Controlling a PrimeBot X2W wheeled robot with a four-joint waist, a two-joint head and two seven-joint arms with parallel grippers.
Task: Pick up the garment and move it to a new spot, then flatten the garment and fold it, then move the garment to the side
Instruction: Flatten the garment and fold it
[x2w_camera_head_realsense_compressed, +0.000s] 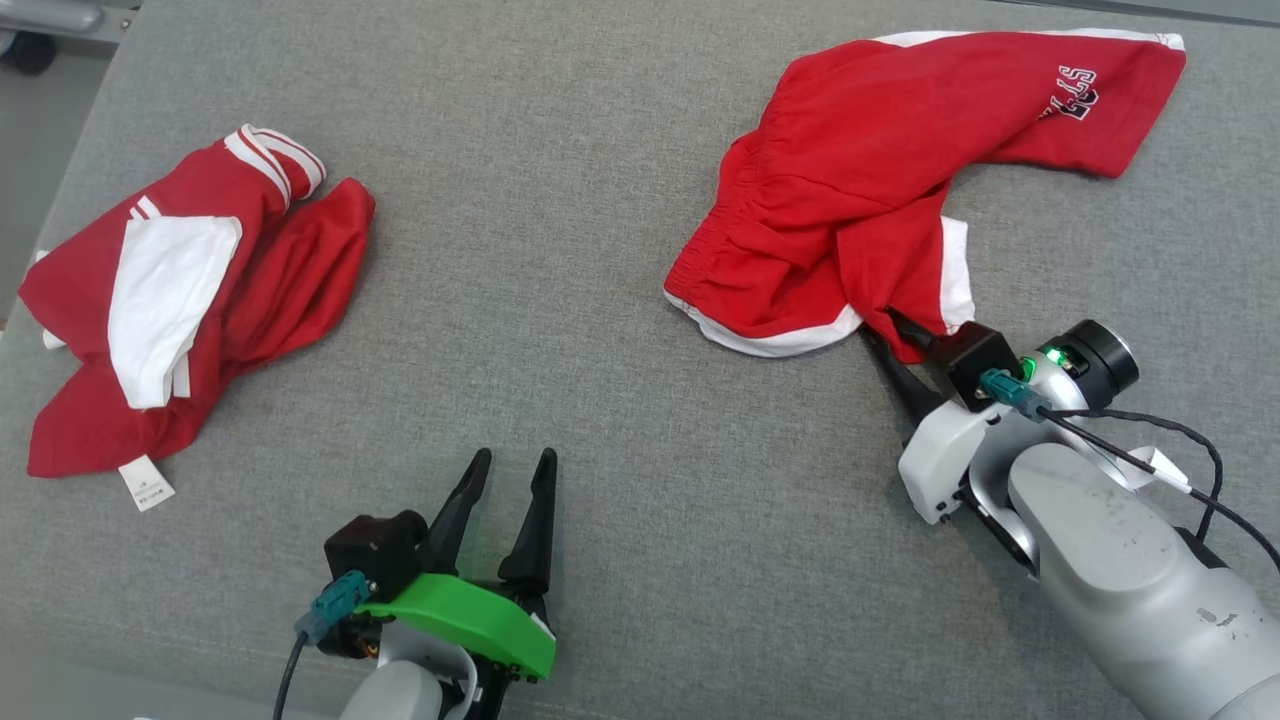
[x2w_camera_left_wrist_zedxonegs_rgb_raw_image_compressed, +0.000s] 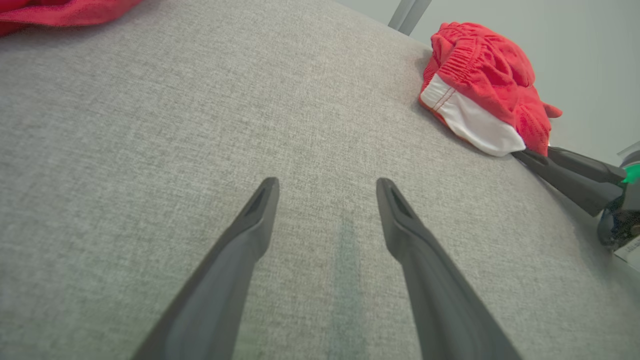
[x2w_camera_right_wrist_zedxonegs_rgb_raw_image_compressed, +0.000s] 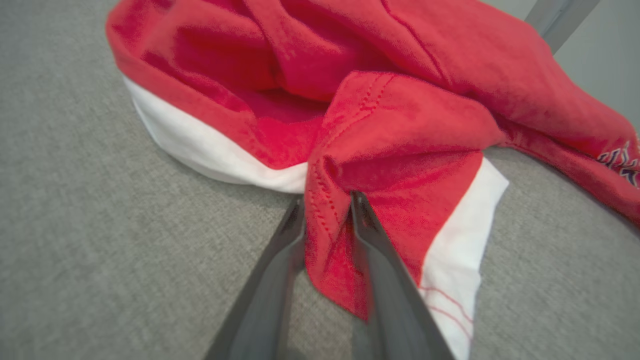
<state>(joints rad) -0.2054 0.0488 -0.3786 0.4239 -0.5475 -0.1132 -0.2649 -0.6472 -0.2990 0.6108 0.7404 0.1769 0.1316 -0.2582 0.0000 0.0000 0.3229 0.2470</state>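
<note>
Two red-and-white garments on the grey woven desk, well apart, one at the left and one at the far right. At the far right, the red shorts, crumpled, with a gathered elastic waistband facing left and one leg stretched toward the far right corner. On that leg, dark lettering outlined in white, upside down in the head view and partly lost in a fold; only a few block letters visible, no whole word readable. In the right wrist view, just a sliver of the same print at the right edge, too blurred to read. Along the near edge of the shorts, a white band. Right hand at the near corner of the red shorts, its two dark fingers closed on a stitched red fold, seen close up in the right wrist view with the cloth pinched between them. Left hand near the middle of the desk's near side, fingers spread apart, holding nothing, tips just above bare grey fabric. At the left, the second garment, red with a broad white panel and striped trim, lying in a heap. At its near edge, a small white label, print too small to read.
</note>
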